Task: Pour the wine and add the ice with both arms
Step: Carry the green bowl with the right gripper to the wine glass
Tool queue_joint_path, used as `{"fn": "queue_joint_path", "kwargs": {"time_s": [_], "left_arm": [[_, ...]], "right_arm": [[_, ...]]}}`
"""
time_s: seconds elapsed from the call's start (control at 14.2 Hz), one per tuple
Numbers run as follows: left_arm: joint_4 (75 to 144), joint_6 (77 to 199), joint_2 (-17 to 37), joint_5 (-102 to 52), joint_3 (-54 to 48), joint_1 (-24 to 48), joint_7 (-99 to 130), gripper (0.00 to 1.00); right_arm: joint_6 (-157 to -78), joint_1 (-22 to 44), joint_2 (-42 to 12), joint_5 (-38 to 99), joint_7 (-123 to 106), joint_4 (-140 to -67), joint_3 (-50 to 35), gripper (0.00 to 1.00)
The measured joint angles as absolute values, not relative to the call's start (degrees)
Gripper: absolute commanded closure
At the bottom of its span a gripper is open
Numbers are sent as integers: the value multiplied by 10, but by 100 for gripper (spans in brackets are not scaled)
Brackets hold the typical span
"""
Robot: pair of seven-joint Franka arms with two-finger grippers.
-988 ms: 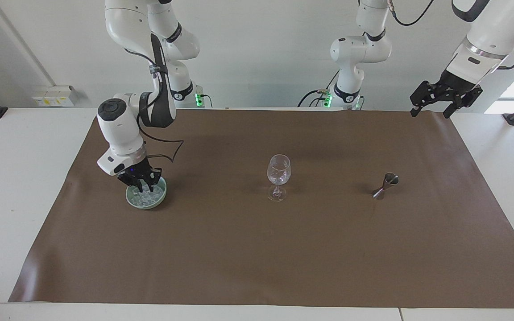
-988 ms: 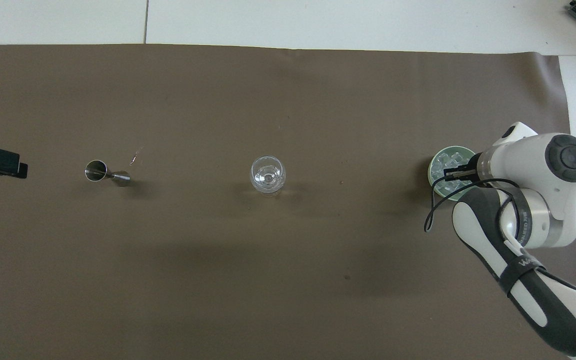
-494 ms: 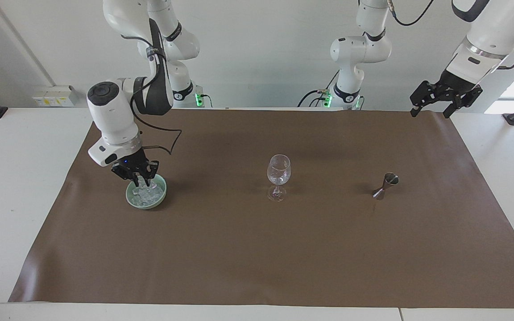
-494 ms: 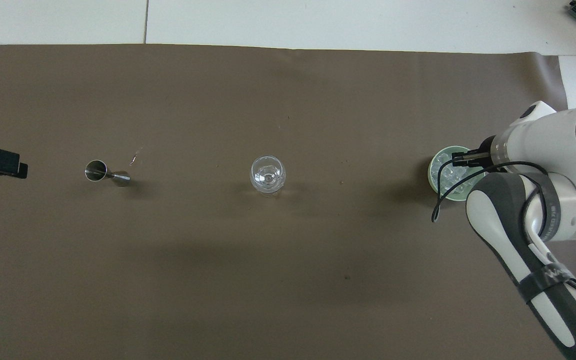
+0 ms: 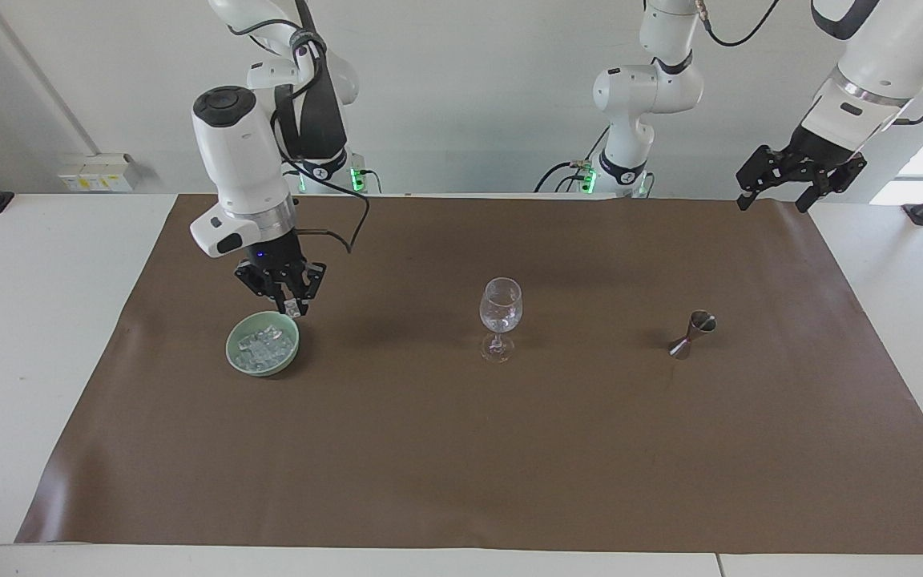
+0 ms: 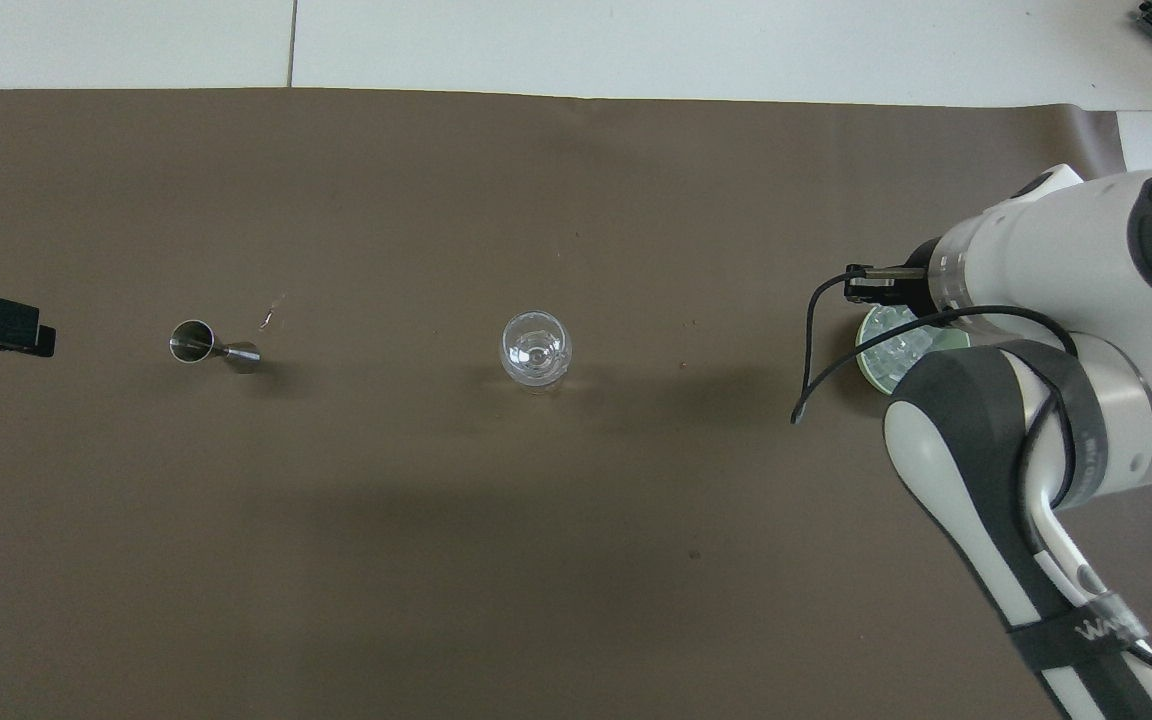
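Over the pale green bowl's [image 5: 263, 344] rim, right pincer [image 5: 292, 308] grasps a clear ice cube [image 5: 293, 309]; left pincer [image 5: 778, 198] released, waiting.

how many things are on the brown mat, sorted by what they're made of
glass: 1, the wine glass
metal: 1, the jigger
pale green ware: 1, the bowl holding ice, cubes too small to count
total: 3, leaving out the ice
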State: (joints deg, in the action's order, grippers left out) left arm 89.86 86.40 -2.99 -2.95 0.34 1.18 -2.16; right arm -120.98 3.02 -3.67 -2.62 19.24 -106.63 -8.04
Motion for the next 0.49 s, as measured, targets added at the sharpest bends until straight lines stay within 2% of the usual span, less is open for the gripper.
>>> {"fn": "queue_joint_path", "kwargs": {"time_s": [0.49], "left_arm": [[899,864,-30,-29,3,12,-22,0]], "right_arm": [[-1245,34,-42,-2,410,-1042,-202,100]]}}
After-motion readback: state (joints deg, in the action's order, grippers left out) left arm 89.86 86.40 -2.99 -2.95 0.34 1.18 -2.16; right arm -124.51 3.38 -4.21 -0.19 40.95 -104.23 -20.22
